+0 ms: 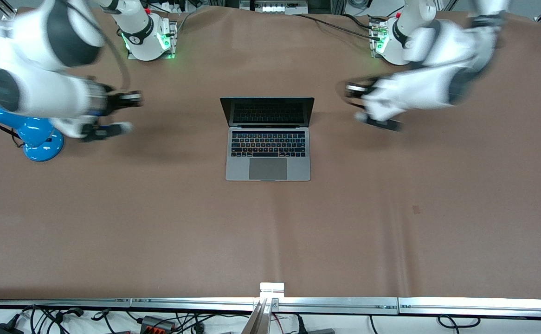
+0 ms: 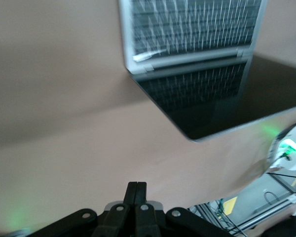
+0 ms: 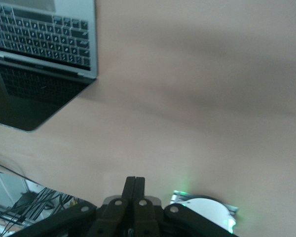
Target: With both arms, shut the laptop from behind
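The laptop (image 1: 268, 139) sat open in the middle of the table (image 1: 270, 232), its dark screen (image 1: 267, 112) standing up on the side toward the robots' bases and its black keyboard (image 1: 268, 144) and grey trackpad (image 1: 267, 169) on the side nearer the front camera. Faint reflections of the keys showed in the screen. Nothing touched it.

The left claw (image 1: 350, 90) hung over bare table toward the left arm's end, well apart from the laptop and about level with its screen. In the left wrist view its two fingers (image 2: 136, 197) were pressed together with nothing between them, and the laptop's hinge corner lay ahead of them. The right claw (image 1: 136, 97) was over the table toward the right arm's end, likewise well apart from the laptop and about level with the screen. In the right wrist view its fingers (image 3: 134, 192) were also pressed together and empty, with the laptop's keyboard corner in sight.

Both arms appeared blurred in the front view. A blue object with a round base (image 1: 36, 137) stood on the table toward the right arm's end, partly covered by the right arm. A brown covering lay over the whole table.
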